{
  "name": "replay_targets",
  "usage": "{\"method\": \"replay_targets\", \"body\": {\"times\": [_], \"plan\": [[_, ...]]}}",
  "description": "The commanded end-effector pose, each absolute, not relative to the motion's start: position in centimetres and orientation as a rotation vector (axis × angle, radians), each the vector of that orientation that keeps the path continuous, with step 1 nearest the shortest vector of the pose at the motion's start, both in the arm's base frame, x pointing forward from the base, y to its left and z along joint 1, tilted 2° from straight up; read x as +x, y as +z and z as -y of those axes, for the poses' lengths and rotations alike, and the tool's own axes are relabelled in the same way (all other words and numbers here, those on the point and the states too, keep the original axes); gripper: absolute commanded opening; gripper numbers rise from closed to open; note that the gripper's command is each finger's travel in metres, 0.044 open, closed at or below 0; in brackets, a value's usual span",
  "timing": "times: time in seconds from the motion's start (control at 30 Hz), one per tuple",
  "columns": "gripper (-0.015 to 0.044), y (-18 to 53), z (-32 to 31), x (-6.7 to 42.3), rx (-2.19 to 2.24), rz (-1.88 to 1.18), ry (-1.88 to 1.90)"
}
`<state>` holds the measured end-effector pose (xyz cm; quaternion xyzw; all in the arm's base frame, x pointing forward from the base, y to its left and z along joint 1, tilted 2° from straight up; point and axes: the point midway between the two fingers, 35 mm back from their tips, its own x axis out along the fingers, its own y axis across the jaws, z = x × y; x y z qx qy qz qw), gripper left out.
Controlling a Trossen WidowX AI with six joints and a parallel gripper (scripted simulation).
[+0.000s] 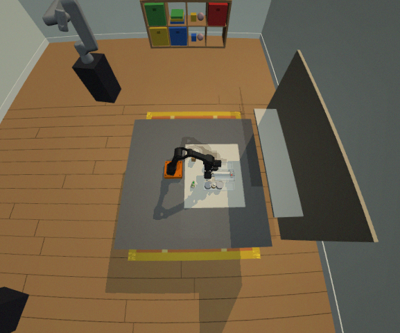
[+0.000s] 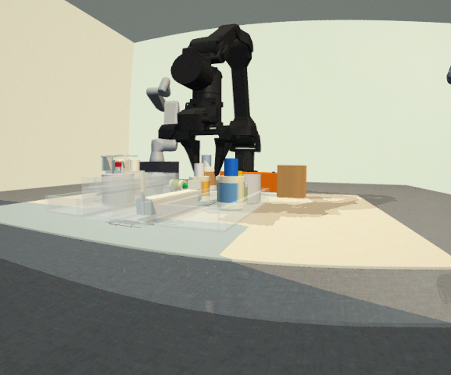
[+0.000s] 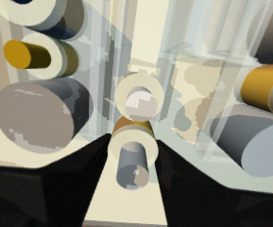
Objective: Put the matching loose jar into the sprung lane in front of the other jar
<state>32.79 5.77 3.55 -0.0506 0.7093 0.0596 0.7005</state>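
Note:
My gripper (image 3: 132,141) (image 2: 206,158) (image 1: 207,174) is shut on a small jar (image 3: 132,163) (image 2: 205,160) with a cream body, an amber band and a grey lid. It holds the jar at the front mouth of the clear sprung lane (image 1: 224,175). A matching cream jar with a pale grey lid (image 3: 139,96) stands just beyond the held jar, inside the lane, and the two look very close or touching. The pusher's red marker (image 1: 232,174) (image 2: 118,164) shows at the lane's far end. I cannot tell whether the held jar's base rests on the lane floor.
A neighbouring clear lane holds a row of grey and cream cylinders (image 1: 213,185). Around it are a blue-lidded jar (image 2: 230,188), a grey cylinder (image 2: 252,187) (image 3: 39,115), a yellow-lidded jar (image 3: 37,56), an amber jar (image 3: 268,87), a wooden block (image 2: 291,180) and a green-lidded jar (image 1: 193,184) on its side.

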Motion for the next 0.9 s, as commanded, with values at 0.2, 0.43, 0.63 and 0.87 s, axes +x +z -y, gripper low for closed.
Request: {"method": "replay_targets", "body": {"times": [0.2,0.43,0.63,0.87], "plan": [[0.0,3.3,-5.86,33.17,-0.108,-1.562,0.133],[0.0,3.08,-5.86,33.13,-0.108,-1.563,0.133],[0.0,2.89,-5.86,33.1,-0.108,-1.563,0.133],[0.0,2.67,-5.86,33.07,-0.108,-1.563,0.133]]}}
